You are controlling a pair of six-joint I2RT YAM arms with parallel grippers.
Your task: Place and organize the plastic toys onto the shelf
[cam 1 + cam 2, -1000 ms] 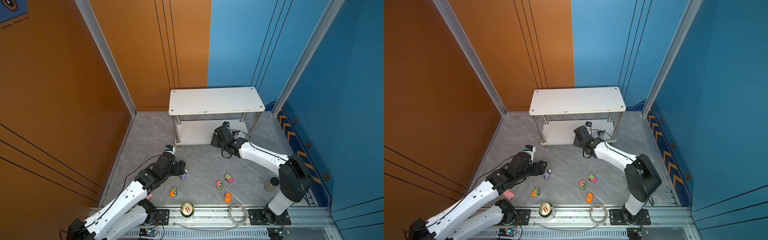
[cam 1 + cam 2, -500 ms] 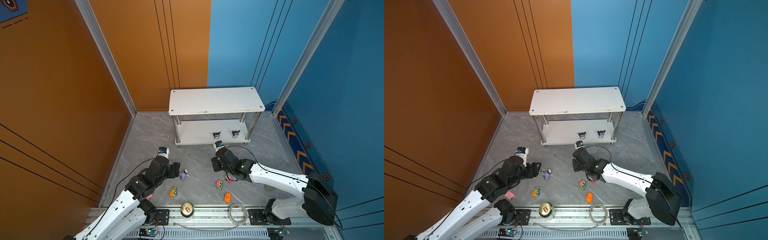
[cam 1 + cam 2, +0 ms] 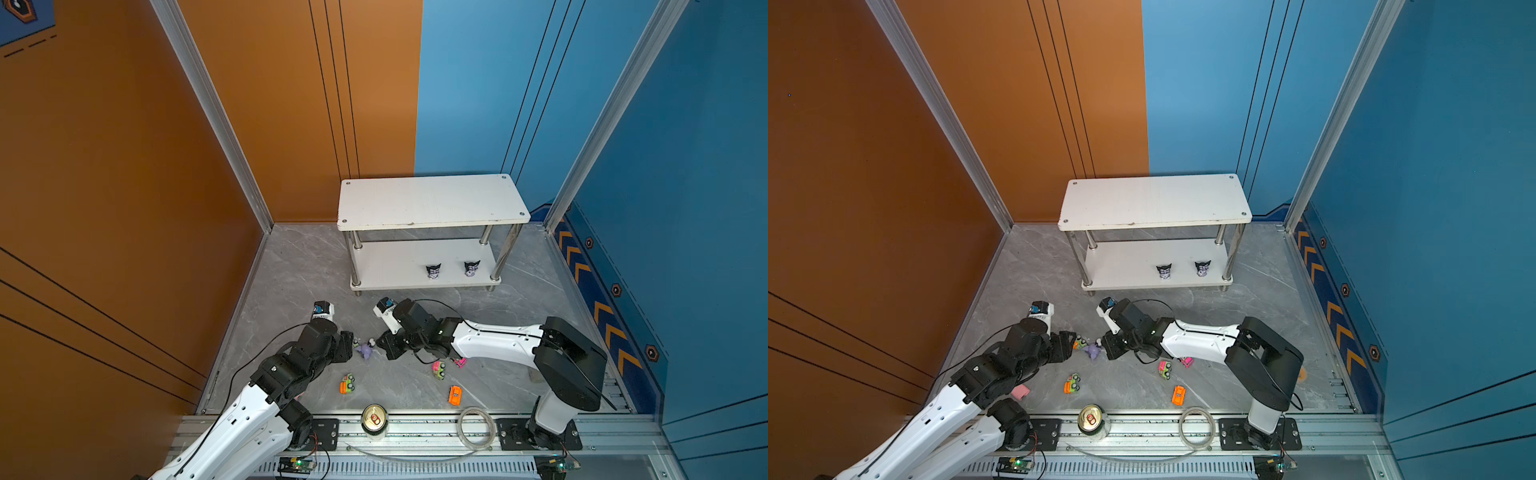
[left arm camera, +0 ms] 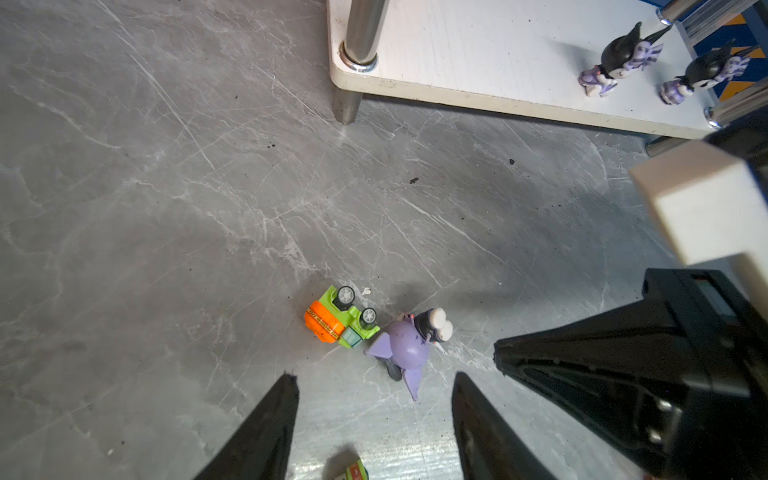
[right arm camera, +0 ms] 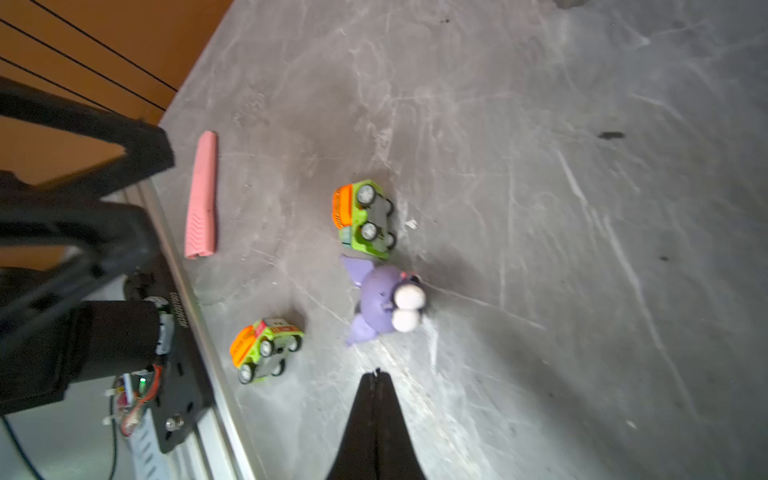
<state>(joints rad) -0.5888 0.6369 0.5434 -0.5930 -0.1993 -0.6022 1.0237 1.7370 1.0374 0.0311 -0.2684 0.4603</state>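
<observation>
A: Mid-table, the fallen figurine [image 4: 405, 345]: why flanked?
B: The left gripper [image 4: 374, 376] is spread, likely to straddle it; the right gripper [image 5: 376, 372] is pressed together, empty.
A: Far edge?
B: There two figurines [image 3: 433, 271] stand on the lower tier of the shelf [image 3: 432, 199], grouped by kind.

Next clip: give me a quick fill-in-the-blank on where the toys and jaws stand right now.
1. On the shelf, the standing figurines occupy the ___ tier.
2. A purple figurine lies on the ___ beside an orange-green car.
3. The right gripper has its jaws ___, holding nothing.
4. The left gripper has its jaws ___.
Missing words: lower; floor; shut; open.
</observation>
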